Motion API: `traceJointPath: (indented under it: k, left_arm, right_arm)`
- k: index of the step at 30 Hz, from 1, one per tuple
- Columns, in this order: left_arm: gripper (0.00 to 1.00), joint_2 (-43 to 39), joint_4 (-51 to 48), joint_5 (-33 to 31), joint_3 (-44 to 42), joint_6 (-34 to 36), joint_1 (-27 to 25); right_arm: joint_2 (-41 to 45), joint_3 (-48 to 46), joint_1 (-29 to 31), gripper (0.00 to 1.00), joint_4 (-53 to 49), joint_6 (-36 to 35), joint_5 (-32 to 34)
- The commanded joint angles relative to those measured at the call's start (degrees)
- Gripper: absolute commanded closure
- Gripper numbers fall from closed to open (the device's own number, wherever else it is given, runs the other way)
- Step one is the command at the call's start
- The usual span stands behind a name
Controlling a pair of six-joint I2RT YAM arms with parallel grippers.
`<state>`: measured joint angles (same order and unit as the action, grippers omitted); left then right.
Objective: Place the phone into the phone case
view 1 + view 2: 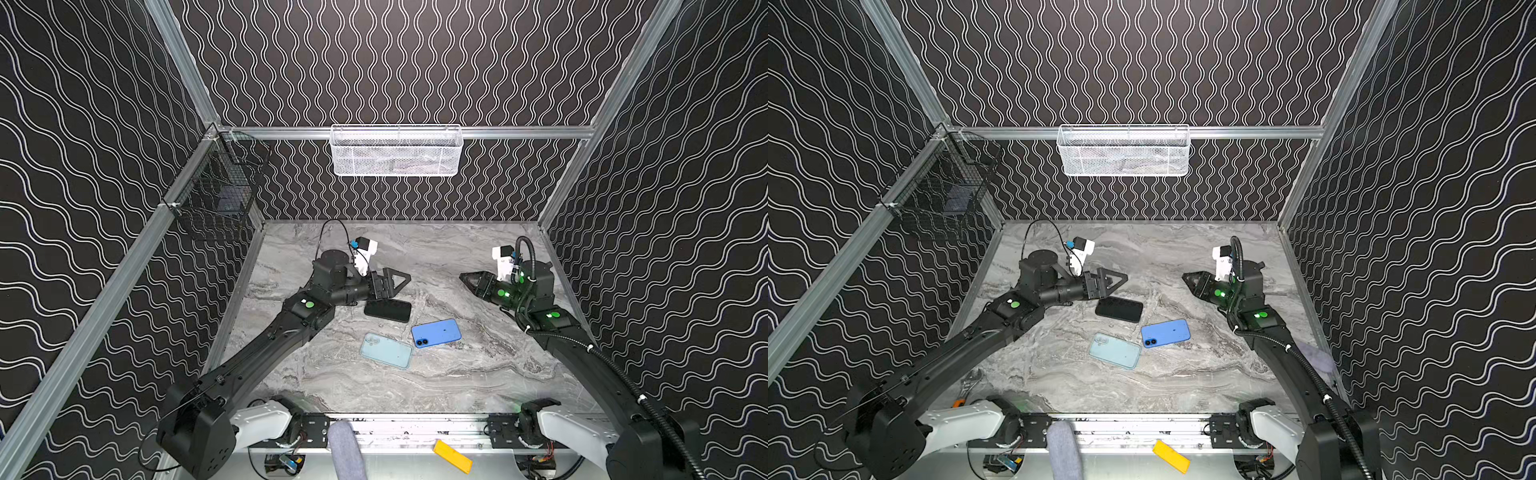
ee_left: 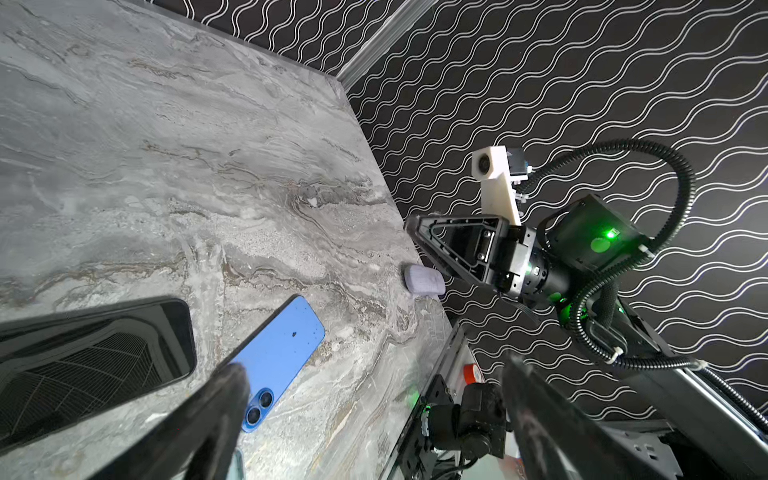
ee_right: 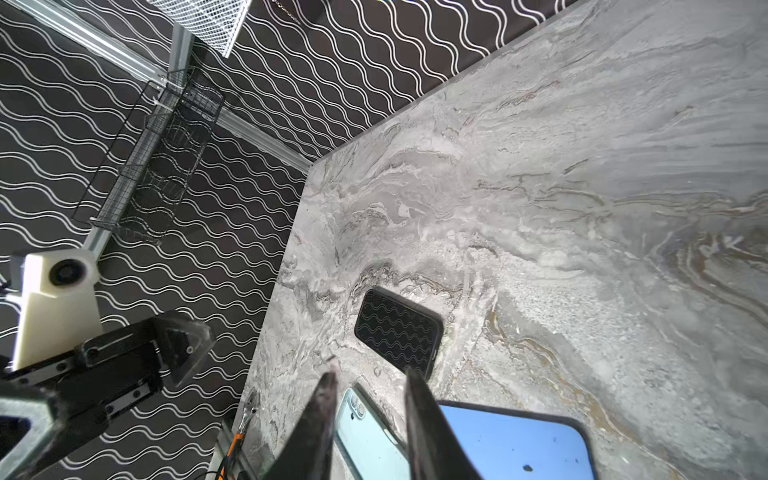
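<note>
Neither claw holds anything, and nothing is in the case yet as far as I can see.

The left claw is spread wide, high over the far end of the black phone. It isn't touching it. The right claw is off to the side, well apart from everything. Its jaws show only a narrow gap in the wrist view, with nothing between them.

All three slabs lie flat on the bench:
- Black phone, screen up.
- Blue phone, back up with its twin lenses showing, near the middle.
- Pale blue case, just beside the blue phone on the near side. It looks translucent. I can't tell whether its open side faces up.

Risks as I judge them:
- **Wrong phone.** There are two candidates, and the black one may already have a rim on it. That isn't clear.
- **Nudging the black phone.** With the wide left claw above it, a drop or sweep could shove it into the blue one.
- **Slipping on pickup.** These are glossy and flat on marble, so the tips have no edge to get under and will likely skate instead of lifting.
- **Case skidding.** It looks light and will slide or flip under pressing unless the other claw pins it.
- **Blue phone orientation.** It is back-up and needs its lens end matched to the cutout. If misaligned, a corner pops out.
</note>
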<state>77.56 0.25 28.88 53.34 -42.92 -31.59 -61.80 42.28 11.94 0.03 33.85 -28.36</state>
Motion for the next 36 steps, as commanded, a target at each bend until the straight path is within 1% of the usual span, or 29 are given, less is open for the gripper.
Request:
traceJointPath:
  k: [1, 8, 14, 15, 18, 22, 25, 29, 32, 36]
  left_arm:
    - [0.01, -0.4, -1.4, -1.7, -0.1, 1.7, -0.6]
    - [0.01, -0.5, -0.9, -2.1, -1.4, 0.8, -1.1]
    - [0.01, -0.3, 0.3, -2.4, -2.4, -0.4, -1.3]
    - [0.01, -0.3, 0.1, -2.7, -2.5, -0.6, -1.4]
    - [0.01, -0.1, -1.4, -4.5, -2.4, -1.2, -2.1]
    - [0.02, 1.7, -3.6, -7.3, -3.0, -3.6, -5.2]
    - [0.01, 4.4, -4.3, -9.0, -3.8, -5.9, -8.1]
    - [0.01, 9.0, -6.1, -10.1, -4.0, -9.8, -10.5]
    - [0.01, 12.7, -3.7, -8.8, -4.6, -13.0, -11.2]
    - [0.01, 17.1, -1.6, -7.6, -4.2, -15.9, -11.7]
  right_arm:
    - [0.6, -0.5, -0.4, 0.63, -1.9, -0.8, 1.3]
    - [1.6, -1.2, -0.9, 0.52, -2.8, -1.1, 1.7]
    - [2.8, -1.6, -1.6, 0.47, -4.0, -1.7, 2.6]
    - [3.0, -1.6, -1.7, 0.44, -4.6, -2.0, 3.1]
    - [3.6, -1.4, -2.2, 0.29, -8.1, -3.5, 5.4]
    - [4.7, -3.2, -2.5, 0.18, -13.6, -4.8, 10.8]
    - [4.9, -5.6, -2.7, 0.12, -15.5, -4.8, 11.8]
    - [3.6, -8.4, -2.8, 0.07, -15.3, -4.1, 10.4]
    - [1.1, -9.6, -2.8, 0.06, -13.5, -4.0, 8.0]
    - [-3.5, -10.2, -2.9, 0.05, -10.4, -3.8, 3.2]
